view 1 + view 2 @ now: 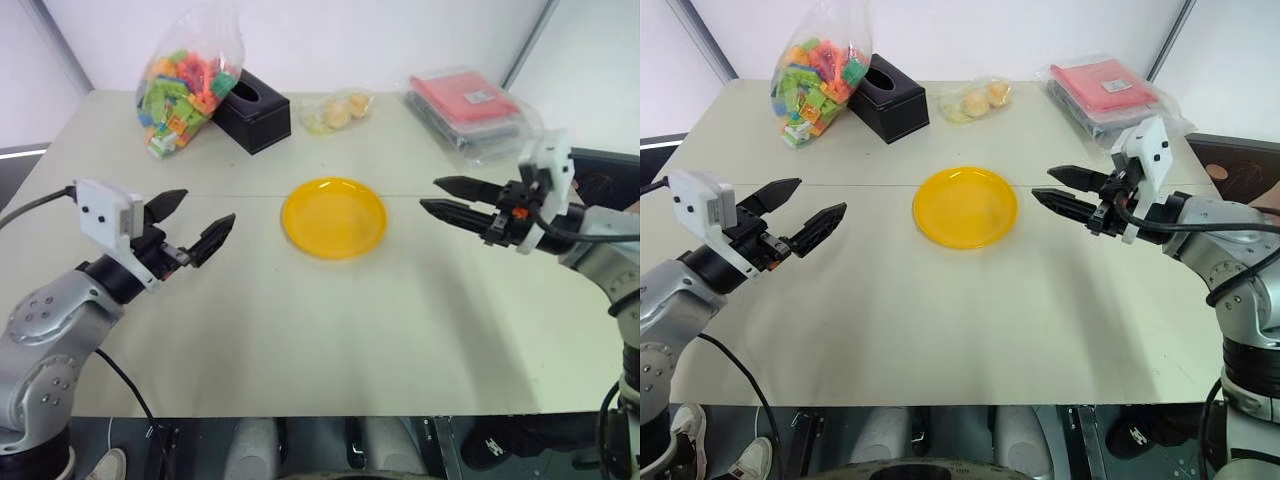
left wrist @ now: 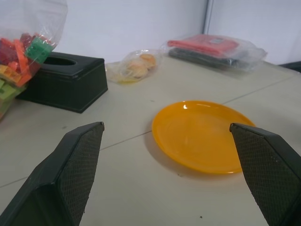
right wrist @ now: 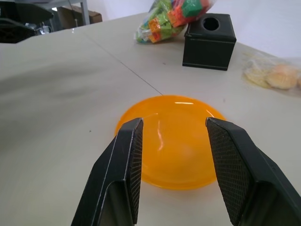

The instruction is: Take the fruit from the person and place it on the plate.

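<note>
Black ridged hands [image 1: 192, 222] (both spread), glossy round plate [image 1: 334, 217]

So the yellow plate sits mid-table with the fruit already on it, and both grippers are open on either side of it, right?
Not quite. The plate sits mid-table with nothing on it; the left wrist view shows its bare surface. The rest holds: the left gripper and the right gripper are open on either side.
</note>
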`<state>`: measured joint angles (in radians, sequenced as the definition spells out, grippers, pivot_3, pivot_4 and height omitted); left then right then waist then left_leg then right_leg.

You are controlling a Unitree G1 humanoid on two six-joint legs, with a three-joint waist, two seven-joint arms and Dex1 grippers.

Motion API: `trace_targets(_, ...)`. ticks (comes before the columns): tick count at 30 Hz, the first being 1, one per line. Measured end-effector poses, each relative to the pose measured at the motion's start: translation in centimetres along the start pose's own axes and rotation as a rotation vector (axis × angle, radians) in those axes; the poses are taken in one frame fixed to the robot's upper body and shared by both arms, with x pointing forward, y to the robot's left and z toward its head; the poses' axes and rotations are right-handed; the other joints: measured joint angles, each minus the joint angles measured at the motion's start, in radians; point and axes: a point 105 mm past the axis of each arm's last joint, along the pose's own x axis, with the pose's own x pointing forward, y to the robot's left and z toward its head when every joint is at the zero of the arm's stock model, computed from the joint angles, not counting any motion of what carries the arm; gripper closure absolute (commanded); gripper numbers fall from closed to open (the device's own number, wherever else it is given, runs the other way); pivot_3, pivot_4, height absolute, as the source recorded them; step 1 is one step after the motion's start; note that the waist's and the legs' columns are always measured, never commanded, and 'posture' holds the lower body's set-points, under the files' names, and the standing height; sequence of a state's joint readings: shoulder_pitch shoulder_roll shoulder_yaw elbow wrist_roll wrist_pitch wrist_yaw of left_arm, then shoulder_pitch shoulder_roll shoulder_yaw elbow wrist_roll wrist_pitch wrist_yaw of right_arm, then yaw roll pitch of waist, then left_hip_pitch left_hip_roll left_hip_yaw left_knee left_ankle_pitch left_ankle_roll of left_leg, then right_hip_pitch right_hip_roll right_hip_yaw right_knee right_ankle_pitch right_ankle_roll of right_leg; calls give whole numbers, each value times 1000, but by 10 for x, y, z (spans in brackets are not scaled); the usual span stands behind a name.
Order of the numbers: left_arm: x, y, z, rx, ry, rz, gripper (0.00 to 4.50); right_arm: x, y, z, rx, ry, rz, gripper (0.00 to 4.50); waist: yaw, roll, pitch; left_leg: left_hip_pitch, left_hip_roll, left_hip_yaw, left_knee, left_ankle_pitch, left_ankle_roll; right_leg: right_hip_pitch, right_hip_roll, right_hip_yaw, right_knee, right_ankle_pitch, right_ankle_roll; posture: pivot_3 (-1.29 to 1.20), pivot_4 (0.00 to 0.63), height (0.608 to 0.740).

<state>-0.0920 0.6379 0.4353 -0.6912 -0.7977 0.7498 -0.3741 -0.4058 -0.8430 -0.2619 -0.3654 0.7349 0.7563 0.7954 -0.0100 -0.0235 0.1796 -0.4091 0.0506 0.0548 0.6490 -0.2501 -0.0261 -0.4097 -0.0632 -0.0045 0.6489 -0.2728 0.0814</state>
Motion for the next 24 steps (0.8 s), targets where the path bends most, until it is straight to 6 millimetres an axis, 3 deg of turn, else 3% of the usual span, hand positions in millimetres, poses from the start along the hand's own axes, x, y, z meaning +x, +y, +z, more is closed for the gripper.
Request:
trace_targets(8, 4, 1, 8, -2, -30, -6, 0, -1, -1, -4, 7, 9, -17, 2356, 0, 0, 0, 0, 0, 0, 0, 0, 0, 0, 0, 0, 0, 0, 0, 0, 150, 731)
trace_targets(24, 6, -3, 5, 6, -10, -27, 0, 1, -1, -4, 9, 8, -21, 2356, 0, 0, 0, 0, 0, 0, 0, 0, 0, 0, 0, 0, 0, 0, 0, 0, 150, 731)
